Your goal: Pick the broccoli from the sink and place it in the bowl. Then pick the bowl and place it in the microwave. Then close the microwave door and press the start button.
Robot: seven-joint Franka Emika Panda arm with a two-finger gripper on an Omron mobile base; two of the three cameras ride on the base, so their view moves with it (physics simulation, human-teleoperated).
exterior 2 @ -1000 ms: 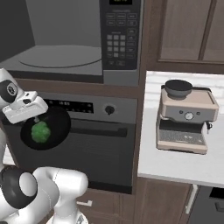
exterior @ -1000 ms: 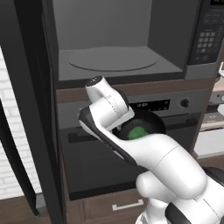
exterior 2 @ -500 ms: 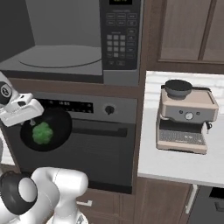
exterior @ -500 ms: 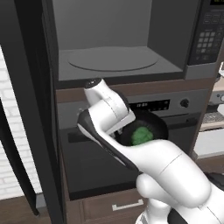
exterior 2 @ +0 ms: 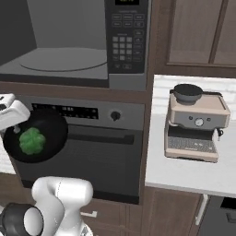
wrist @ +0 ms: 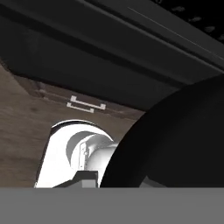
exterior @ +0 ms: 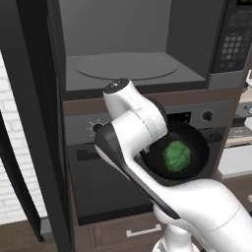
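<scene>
The glossy black bowl [exterior: 194, 142] hangs in front of the oven, below the open microwave [exterior: 123, 69], with the green broccoli [exterior: 176, 156] lying inside it. From the right base the bowl [exterior 2: 51, 133] and broccoli [exterior 2: 32, 140] sit at the left edge, and my gripper [exterior 2: 16, 126] is shut on the bowl's upper left rim. The arm's elbow covers the hand in the left base view. The bowl's dark curve [wrist: 183, 140] takes up the right of the hand view. The microwave door [exterior: 29, 123] stands swung open at the left. The sink is out of view.
The microwave's grey turntable [exterior 2: 64, 59] and keypad panel [exterior 2: 125, 46] are above the bowl. Directly behind it is the oven [exterior 2: 106, 138] with knob and bar handle. A coffee machine [exterior 2: 196, 122] stands on the white counter [exterior 2: 184, 175] to the right.
The bowl with the broccoli has shifted a little sideways in front of the oven at about the same height, and the arm's elbow has swung with it.
</scene>
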